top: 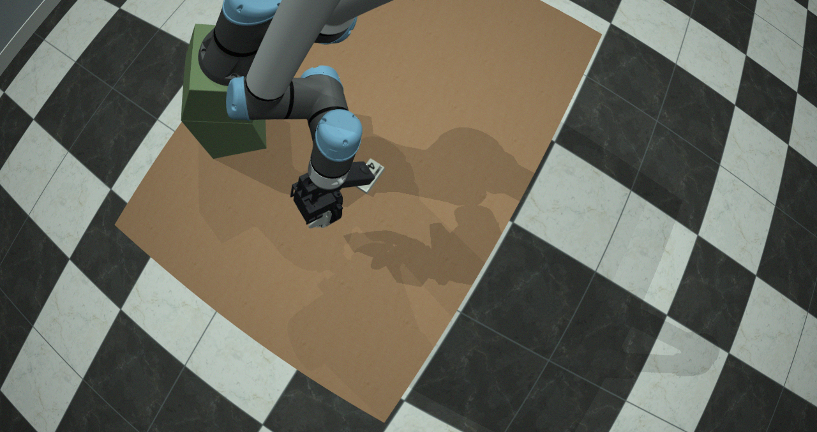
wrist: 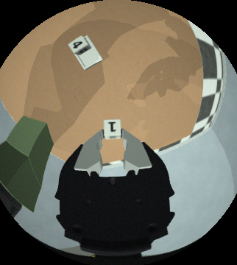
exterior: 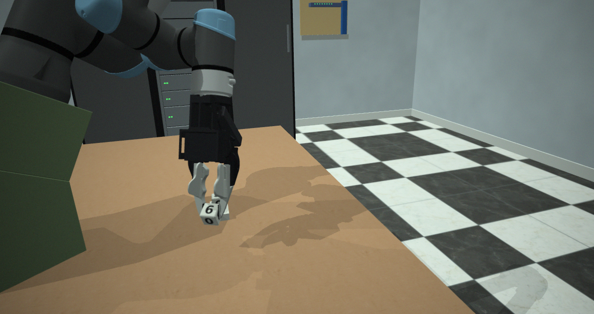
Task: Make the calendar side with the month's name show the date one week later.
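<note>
Calendar point(top: 370, 176) point(exterior: 224, 211) point(wrist: 88, 59) sits on the worktop point(top: 399, 315) point(exterior: 166, 278) point(wrist: 126, 44) with one cube point(wrist: 79, 44) aboard, and the pincer point(top: 320, 215) point(exterior: 210, 212) point(wrist: 112, 129)'s clamped on the other one, a die-looking block point(exterior: 209, 213) point(wrist: 112, 127) showing a 6 and 0.

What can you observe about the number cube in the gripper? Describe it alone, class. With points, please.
The cube point(exterior: 209, 214) point(wrist: 112, 128) is white with black digits and looks hard and smooth. The exterior view shows a 6 above a 0; the wrist view shows a 1, upside down in that picture. It is tilted, pinched between the pale fingers of the gripper point(exterior: 211, 212) point(wrist: 112, 135), outside the tray.
</note>
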